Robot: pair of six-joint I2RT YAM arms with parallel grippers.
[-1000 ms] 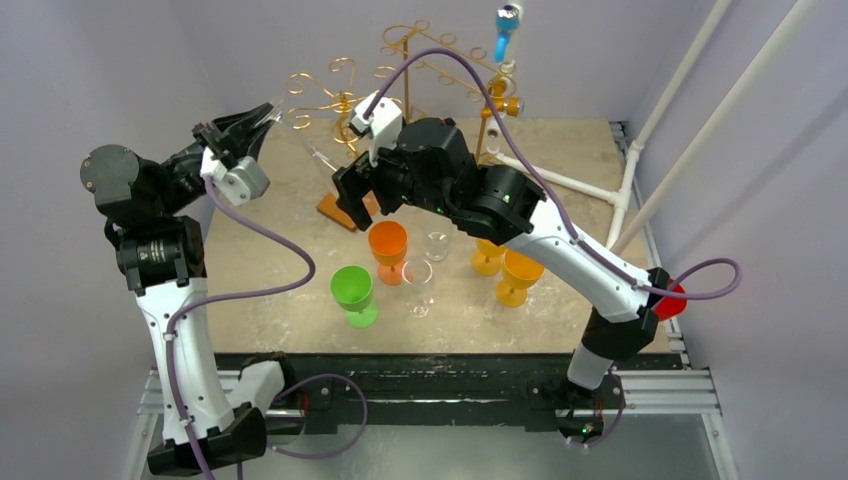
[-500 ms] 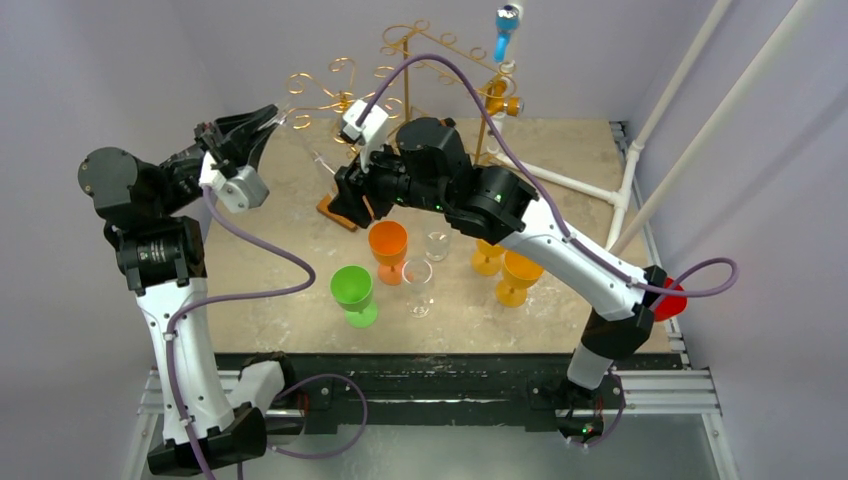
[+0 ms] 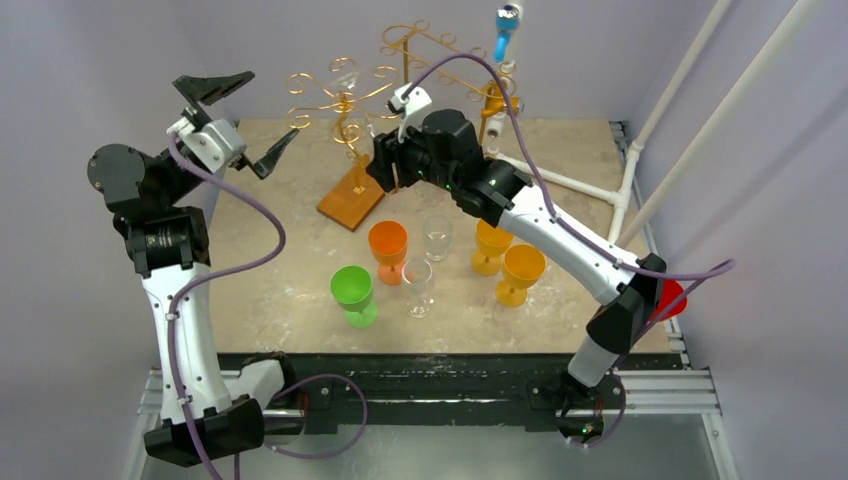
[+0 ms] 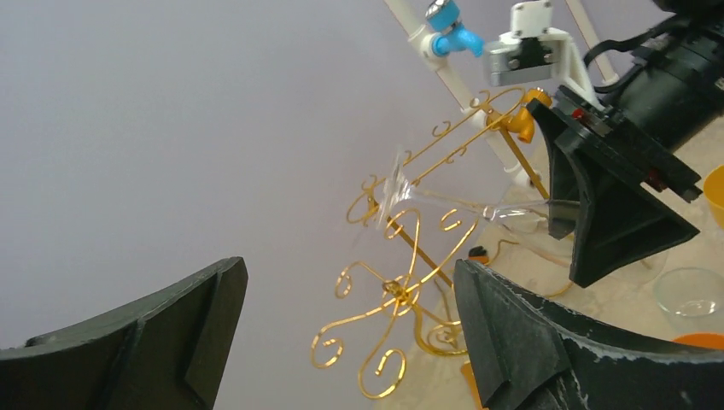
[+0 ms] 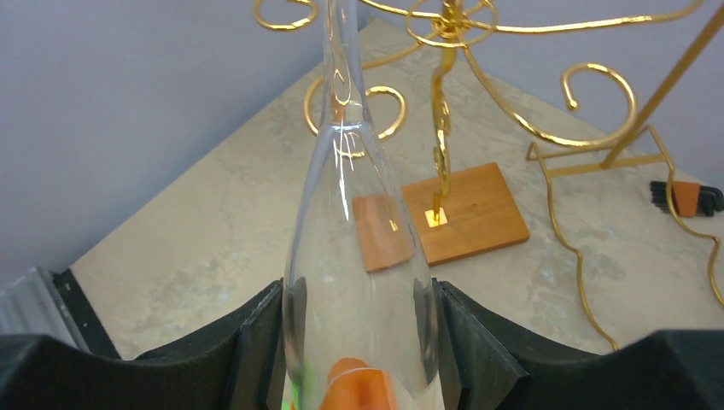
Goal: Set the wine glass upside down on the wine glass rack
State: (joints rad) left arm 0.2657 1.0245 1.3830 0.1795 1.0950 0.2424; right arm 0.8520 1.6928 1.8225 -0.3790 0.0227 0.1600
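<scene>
Two arms reach over the beige stone-patterned table (image 3: 270, 290). At the far side, the gold wire wine glass rack on its wooden base (image 3: 352, 203) stands upright. Left of it, the left gripper (image 3: 248, 120) hangs wide open, holding nothing. The right gripper (image 5: 357, 295) clamps the bowl of the clear wine glass (image 5: 341, 171), whose stem points towards the rack's curls, its foot seemingly just beside one

Clear wine glass (image 5: 359, 256); gold wire rack (image 5: 440, 120) on a brown wooden base (image 5: 465, 213); one green goblet (image 3: 352, 288), one orange goblet (image 3: 388, 242); mottled beige tabletop (image 3: 270, 260).
</scene>
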